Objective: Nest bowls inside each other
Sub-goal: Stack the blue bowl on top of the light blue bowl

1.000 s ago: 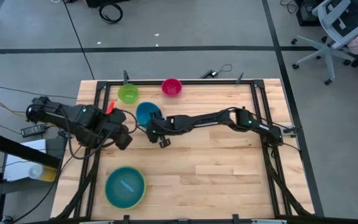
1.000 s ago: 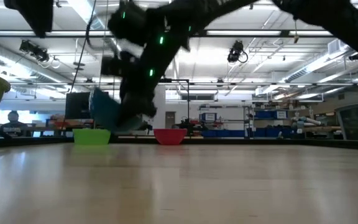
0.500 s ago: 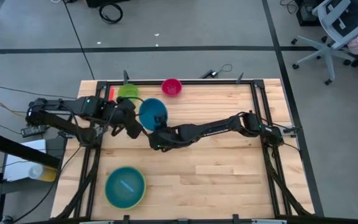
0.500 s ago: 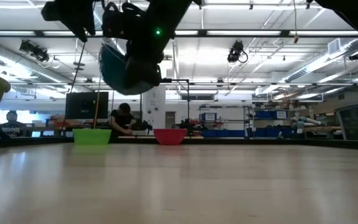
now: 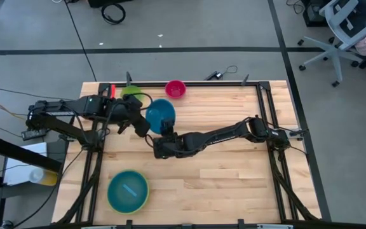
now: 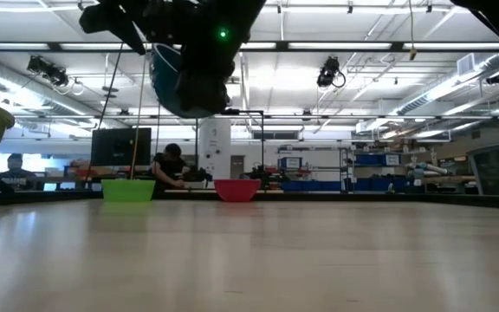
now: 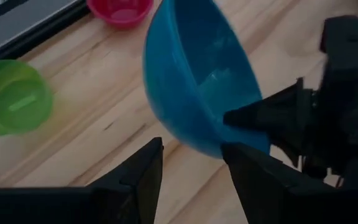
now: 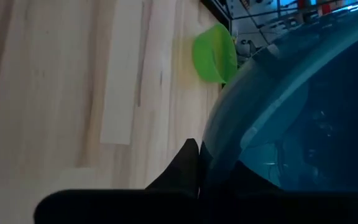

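We see the right gripper (image 5: pixel 164 132) pinching the medium blue bowl (image 5: pixel 160 114) by its rim, lifted above the table (image 5: pixel 234 178) near the small green bowl (image 5: pixel 131 92); left gripper (image 5: pixel 140 126) fingers spread just beside it, holding nothing

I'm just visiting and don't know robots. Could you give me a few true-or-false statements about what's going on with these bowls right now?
1. The right gripper holds the medium blue bowl up off the table. True.
2. The left gripper is clamped on that bowl. False: its fingers are open, close beside the bowl.
3. The small green bowl and the pink bowl sit on the table. True.
4. The pink bowl is nested inside the green one. False: they stand apart.
5. A light blue bowl already sits inside the yellow-green bowl. True.
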